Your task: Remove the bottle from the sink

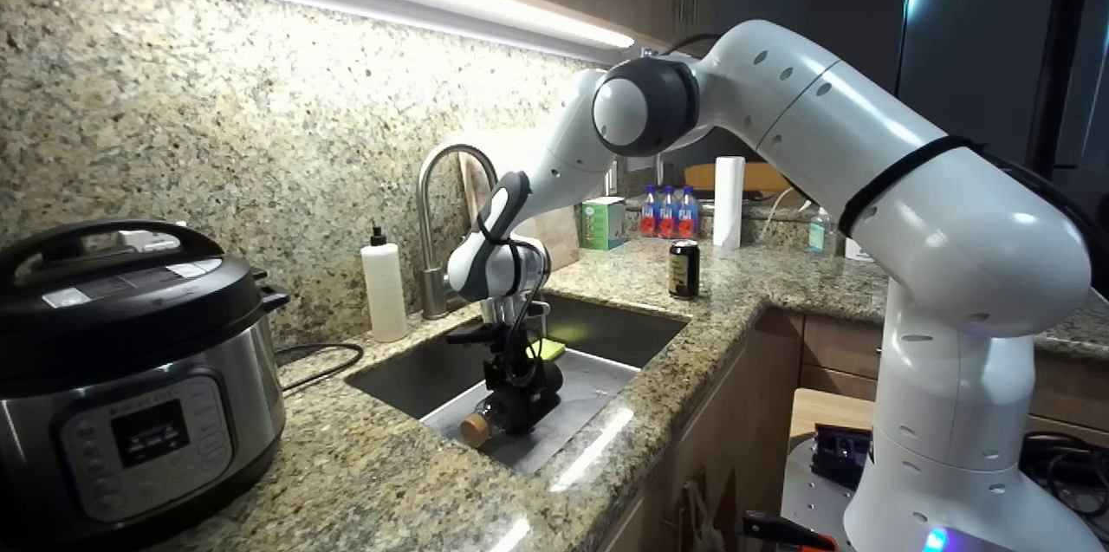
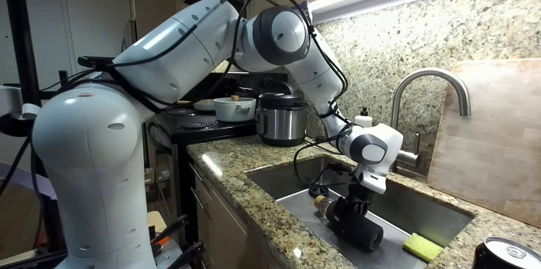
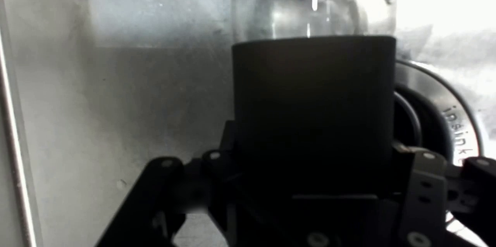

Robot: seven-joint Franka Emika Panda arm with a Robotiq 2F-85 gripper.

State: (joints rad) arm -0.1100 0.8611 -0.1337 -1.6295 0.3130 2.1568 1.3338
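Observation:
The bottle [image 2: 359, 229] lies on its side within the steel sink [image 1: 598, 392], its body wrapped in black and its clear neck ending in a cork-coloured cap [image 1: 475, 429]. My gripper [image 2: 354, 209] reaches down into the basin and is shut on the bottle's dark body. In the wrist view the bottle [image 3: 314, 80] fills the space between the two black fingers, one on each side, with the clear glass shoulder beyond them. Whether the bottle rests on the sink floor or hangs just above it, I cannot tell.
Close to the bottle is the round drain [image 3: 461, 123]. A yellow-green sponge [image 2: 422, 248] lies in the basin. The curved faucet [image 1: 424, 214] and a white soap bottle [image 1: 383, 288] stand behind. A black can [image 1: 684, 269] and a pressure cooker [image 1: 130, 396] flank the sink.

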